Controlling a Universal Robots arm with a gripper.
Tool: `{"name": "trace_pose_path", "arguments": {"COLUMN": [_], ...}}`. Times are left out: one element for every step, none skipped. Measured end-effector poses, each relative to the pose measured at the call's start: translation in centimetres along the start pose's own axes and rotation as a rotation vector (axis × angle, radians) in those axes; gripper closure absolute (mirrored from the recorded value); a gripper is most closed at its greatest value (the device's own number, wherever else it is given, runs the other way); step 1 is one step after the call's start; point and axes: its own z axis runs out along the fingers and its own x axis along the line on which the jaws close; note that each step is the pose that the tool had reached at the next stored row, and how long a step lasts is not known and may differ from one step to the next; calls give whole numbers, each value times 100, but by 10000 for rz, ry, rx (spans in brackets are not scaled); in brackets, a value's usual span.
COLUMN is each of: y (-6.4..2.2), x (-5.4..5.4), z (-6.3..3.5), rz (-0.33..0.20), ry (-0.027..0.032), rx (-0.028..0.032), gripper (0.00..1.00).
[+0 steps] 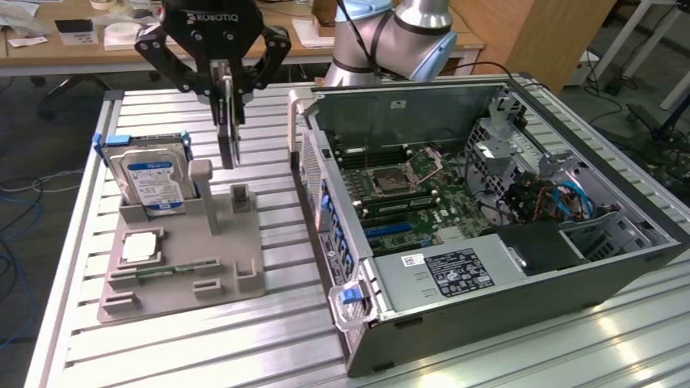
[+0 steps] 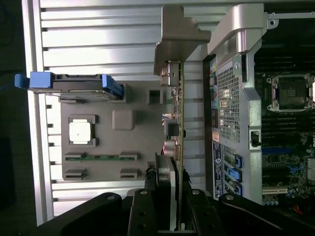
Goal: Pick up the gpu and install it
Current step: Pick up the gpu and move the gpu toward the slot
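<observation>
Fingers (image 2: pixel 163 177) around gpu (image 1: pixel 228 133), long axis vertical, above gray fixture (image 1: pixel 232 242)

Black hand (image 1: pixel 225 86) marked ROBOTIQ; silver arm (image 1: pixel 372 36) with pale-blue joint cap.

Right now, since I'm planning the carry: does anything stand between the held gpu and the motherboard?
The gripper holds the gpu upright above the grey fixture. Between it and the motherboard rises the computer case's near wall, beside the fixture. Nothing else visible stands in between.
</observation>
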Motion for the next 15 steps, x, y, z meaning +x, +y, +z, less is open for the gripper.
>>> {"name": "trace_pose_path", "arguments": {"y": [1, 3, 4, 5, 7, 8, 9, 10, 11, 13, 14, 15, 16, 17, 18], "x": [-20, -42, -64, -87, -106, -124, -145, -165, -184, -204, -222, -240, -258, -275, -293], "z": [0, 0, 1, 1, 1, 2, 2, 2, 3, 3, 4, 3, 4, 5, 5], "rz": [0, 1, 0, 1, 1, 1, 2, 1, 1, 1, 1, 1, 0, 0, 1], "ry": [0, 1, 1, 0, 0, 0, 0, 0, 0, 0, 0, 1, 1, 0, 0], "rx": [0, 0, 0, -1, 0, 0, -1, 0, 0, 0, 0, 0, 0, 0, 0], "gripper": [72, 72, 72, 72, 72, 72, 72, 72, 72, 72, 72, 72, 72, 72, 72]}}
